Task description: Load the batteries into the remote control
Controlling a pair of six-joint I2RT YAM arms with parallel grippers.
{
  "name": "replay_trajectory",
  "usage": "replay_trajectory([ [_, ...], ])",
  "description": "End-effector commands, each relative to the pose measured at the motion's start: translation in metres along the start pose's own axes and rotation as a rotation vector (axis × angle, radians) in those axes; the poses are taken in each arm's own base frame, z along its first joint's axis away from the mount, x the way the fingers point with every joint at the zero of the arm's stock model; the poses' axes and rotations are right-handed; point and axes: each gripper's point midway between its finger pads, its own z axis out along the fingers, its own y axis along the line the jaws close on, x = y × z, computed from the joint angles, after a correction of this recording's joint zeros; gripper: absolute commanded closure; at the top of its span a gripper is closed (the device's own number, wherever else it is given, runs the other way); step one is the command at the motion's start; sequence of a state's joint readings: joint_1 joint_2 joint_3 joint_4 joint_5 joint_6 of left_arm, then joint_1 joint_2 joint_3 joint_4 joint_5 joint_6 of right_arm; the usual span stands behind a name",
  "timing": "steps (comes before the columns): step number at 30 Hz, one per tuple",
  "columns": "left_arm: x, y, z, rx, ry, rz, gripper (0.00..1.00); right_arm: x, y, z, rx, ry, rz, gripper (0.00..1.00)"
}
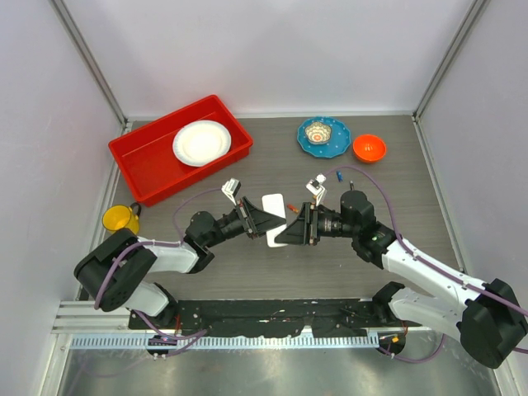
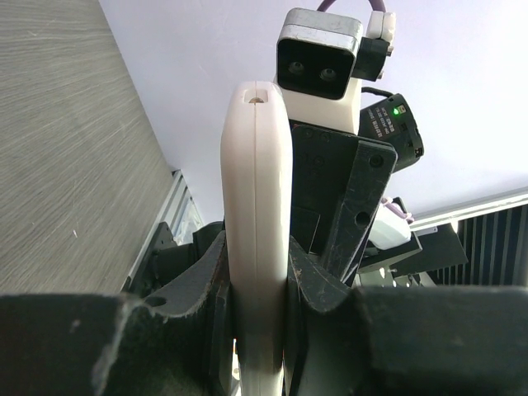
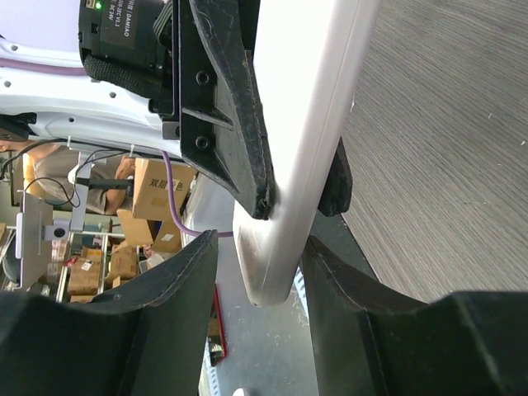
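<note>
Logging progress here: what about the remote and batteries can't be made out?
- remote control: battery bay unseen; the left wrist view shows only its edge, the right a stretch of white face, and from above the left gripper and right gripper partly cover it.
- batteries: too small from above to count.

Bright, even light, soft shadows; the remote control [image 3: 309,124] glares white, wrist-view foregrounds blurred.
</note>
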State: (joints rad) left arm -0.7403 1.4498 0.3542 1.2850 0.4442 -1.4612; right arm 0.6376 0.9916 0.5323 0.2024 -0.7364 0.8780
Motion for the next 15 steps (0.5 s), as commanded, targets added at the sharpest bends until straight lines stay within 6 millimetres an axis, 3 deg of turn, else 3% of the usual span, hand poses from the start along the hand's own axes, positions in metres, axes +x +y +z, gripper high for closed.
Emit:
replay_trajectory([
  [1,-0.009,-0.029,0.005,0.089,-0.029,0.055,1.0,-0.003,0.017,-0.002,-0.062,-0.011,-0.045,0.49],
  [15,-0.01,-0.028,0.006,0.089,-0.03,0.053,1.0,0.008,0.004,0.001,-0.013,0.035,-0.048,0.47],
])
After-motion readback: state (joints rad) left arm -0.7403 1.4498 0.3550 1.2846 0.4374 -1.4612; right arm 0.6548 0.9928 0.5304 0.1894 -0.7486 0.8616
